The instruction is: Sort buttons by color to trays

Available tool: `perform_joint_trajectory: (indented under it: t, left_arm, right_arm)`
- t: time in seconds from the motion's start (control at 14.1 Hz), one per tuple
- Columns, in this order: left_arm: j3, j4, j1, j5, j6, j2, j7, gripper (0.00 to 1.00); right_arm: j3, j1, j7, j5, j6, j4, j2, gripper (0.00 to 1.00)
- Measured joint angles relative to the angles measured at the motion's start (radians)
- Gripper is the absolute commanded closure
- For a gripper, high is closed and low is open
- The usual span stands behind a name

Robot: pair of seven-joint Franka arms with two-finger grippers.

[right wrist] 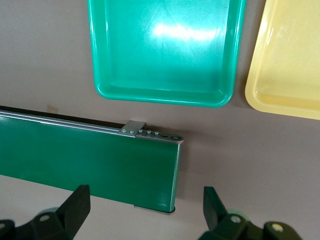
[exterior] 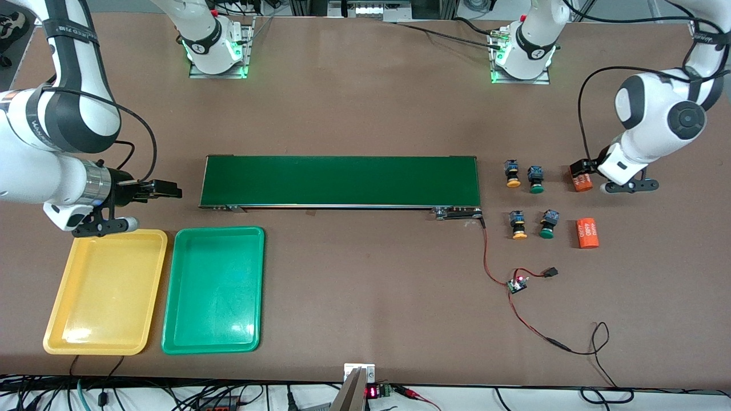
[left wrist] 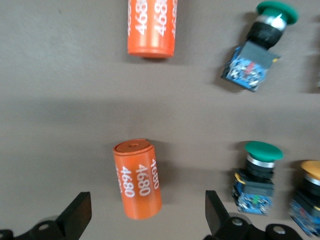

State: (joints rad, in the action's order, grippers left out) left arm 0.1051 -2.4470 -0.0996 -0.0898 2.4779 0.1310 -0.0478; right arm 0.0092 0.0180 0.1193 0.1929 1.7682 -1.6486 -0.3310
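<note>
**Two robot arms hold their jaws open, buttons unsorted beside a belt**

The left gripper (exterior: 628,186), at the right edge of the front view, hangs with its jaws spread wide and nothing between them. In its wrist view the two dark fingertips (left wrist: 77,215) sit at the bottom corners, with an orange cylinder (left wrist: 138,179) lying on the table between them, untouched. A second orange cylinder (exterior: 586,233) lies lower in the front view.

The right gripper (exterior: 105,225), at the left edge of the front view, is also wide open and empty, over the upper edge of the yellow tray (exterior: 57,337). Its wrist view shows the end of the green belt (right wrist: 90,165) and both trays.

Four buttons stand in a small square at right of centre in the front view, between the belt and the cylinders: a yellow button (exterior: 512,174) and a green button (exterior: 535,179) above, another yellow button (exterior: 518,224) and another green button (exterior: 548,224) below.

The green tray (exterior: 171,342) lies beside the yellow one at lower left, both holding nothing. The long belt (exterior: 340,181) crosses the middle. A small circuit board (exterior: 518,283) with red wires lies below the buttons
</note>
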Motion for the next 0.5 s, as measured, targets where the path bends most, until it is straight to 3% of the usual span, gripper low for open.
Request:
perform_joint_trajectory:
  t: [0.21,0.35,0.5]
  left_arm:
    - [0.019,-0.037,0.000,0.000,0.107,0.062,-0.002,0.02]
    - [0.028,-0.038,0.000,-0.001,0.147,0.088,-0.010,0.27]
    - [0.030,-0.038,-0.001,-0.001,0.171,0.118,-0.020,0.61]
  right_arm:
    - [0.001,0.000,0.000,0.035,0.000,0.000,0.000,0.00]
    - [0.001,0.000,0.000,0.037,0.000,0.001,0.000,0.00]
    - [0.001,0.000,0.000,0.037,0.000,0.001,0.000,0.00]
